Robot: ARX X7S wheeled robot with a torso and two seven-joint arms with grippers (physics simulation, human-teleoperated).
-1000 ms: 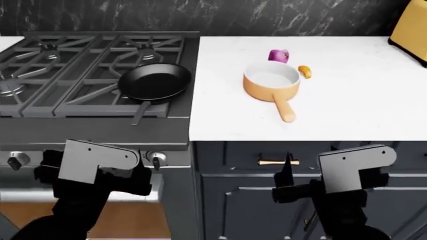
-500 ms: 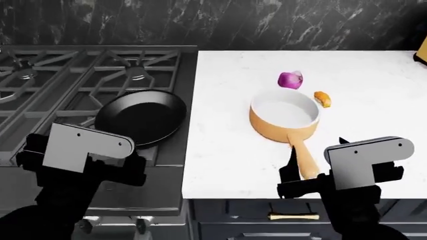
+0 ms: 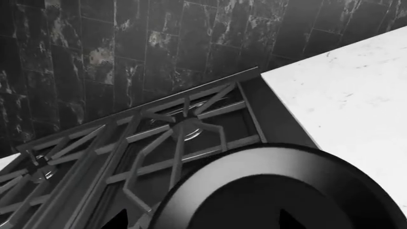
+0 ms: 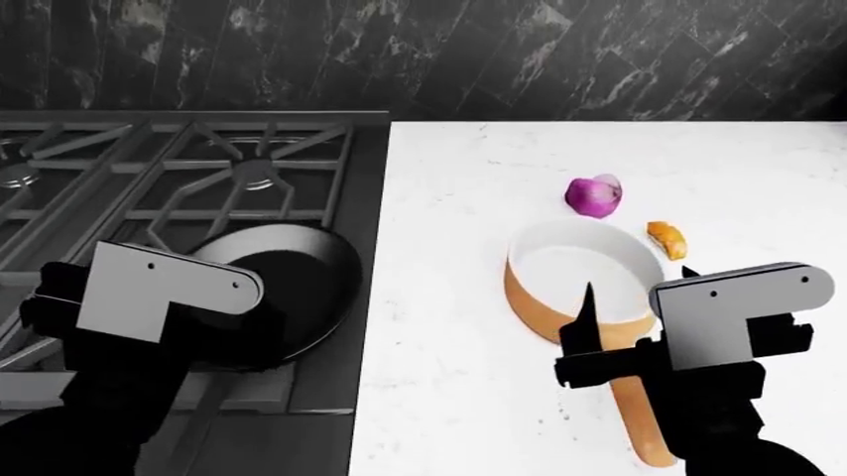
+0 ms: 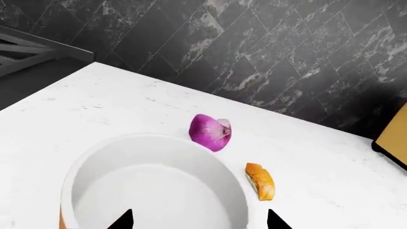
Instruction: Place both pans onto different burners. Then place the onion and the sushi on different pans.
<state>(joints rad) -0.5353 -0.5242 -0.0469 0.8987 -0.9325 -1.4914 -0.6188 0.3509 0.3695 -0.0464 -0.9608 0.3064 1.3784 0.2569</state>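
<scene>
**Pans: one on the stove, one on the counter**

The black frying pan [image 4: 285, 297] sits on the front right grate of the stove [image 4: 198, 178], close to the counter edge; my left arm covers its near side in the head view. From my left wrist its rim [image 3: 279, 191] fills the near field, with a rear burner [image 3: 188, 128] beyond it under the black grate. The orange saucepan [image 4: 582, 273] stands on the white counter [image 4: 450, 347], well apart from the stove, empty and white inside [image 5: 159, 186], its tan handle [image 4: 645, 426] pointing toward me.

The onion [image 4: 593, 195] lies on the counter just behind the saucepan, near its rim but not touching it [image 5: 210, 131]. The sushi [image 4: 667, 239] lies beside the saucepan's far right, also apart from the rim [image 5: 260, 180].

My left gripper [image 3: 200, 223] hangs above the frying pan, fingertips spread, holding nothing. My right gripper [image 5: 198, 220] hovers over the saucepan's near side, fingertips likewise apart and empty. A dark marbled tile wall [image 4: 423, 55] runs behind.
</scene>
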